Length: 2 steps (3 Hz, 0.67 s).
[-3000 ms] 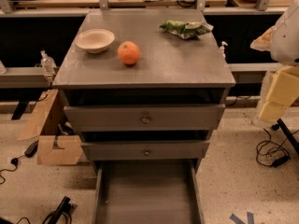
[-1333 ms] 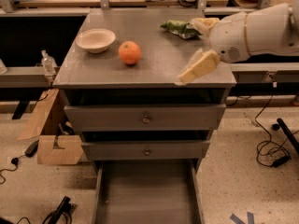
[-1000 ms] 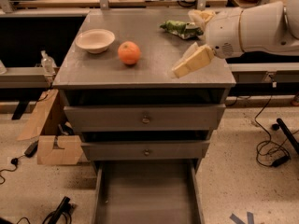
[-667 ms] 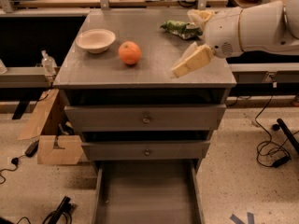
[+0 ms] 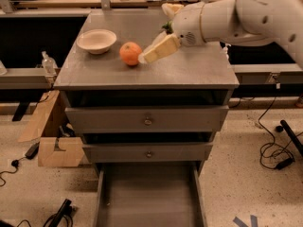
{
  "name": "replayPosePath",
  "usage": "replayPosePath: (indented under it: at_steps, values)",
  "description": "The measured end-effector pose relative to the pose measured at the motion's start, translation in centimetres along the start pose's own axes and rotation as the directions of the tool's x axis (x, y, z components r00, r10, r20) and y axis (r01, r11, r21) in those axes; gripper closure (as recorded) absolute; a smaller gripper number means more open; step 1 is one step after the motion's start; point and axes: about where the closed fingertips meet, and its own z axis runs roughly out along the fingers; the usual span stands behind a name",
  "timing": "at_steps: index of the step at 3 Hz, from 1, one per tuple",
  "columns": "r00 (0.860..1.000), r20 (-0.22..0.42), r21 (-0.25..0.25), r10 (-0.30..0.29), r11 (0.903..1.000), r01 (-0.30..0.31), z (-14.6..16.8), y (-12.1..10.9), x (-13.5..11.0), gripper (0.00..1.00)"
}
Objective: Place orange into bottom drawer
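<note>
The orange (image 5: 130, 53) sits on the grey cabinet top (image 5: 189, 70), just right of a beige bowl (image 5: 96, 40). My gripper (image 5: 154, 33) reaches in from the right on a white arm. It is open: the near beige finger (image 5: 161, 48) has its tip right beside the orange's right side, and the far finger (image 5: 171, 8) is behind it. It holds nothing. The bottom drawer (image 5: 149, 197) is pulled out at the foot of the cabinet, with a bare grey floor. The two upper drawers are shut.
A green bag (image 5: 166, 27) on the cabinet top is mostly hidden behind the arm. A cardboard box (image 5: 54, 148) and cables lie on the floor to the left. More cables (image 5: 277, 155) lie to the right. A bottle (image 5: 47, 63) stands on the left shelf.
The arm has swung in from the right and moved left across the cabinet top. The gripper's near finger is now beside the orange. The orange and bowl have not moved.
</note>
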Motion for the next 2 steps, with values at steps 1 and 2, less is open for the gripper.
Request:
replayPosePath:
  at_steps: [1,2]
  values:
    - [1.000,0.018,-0.002,-0.012,0.9999,0.012,5.3,-1.6,-0.7,0.00]
    - [0.999,0.029,-0.018,0.029,0.9994,-0.028,10.1,-2.5,0.4,0.00]
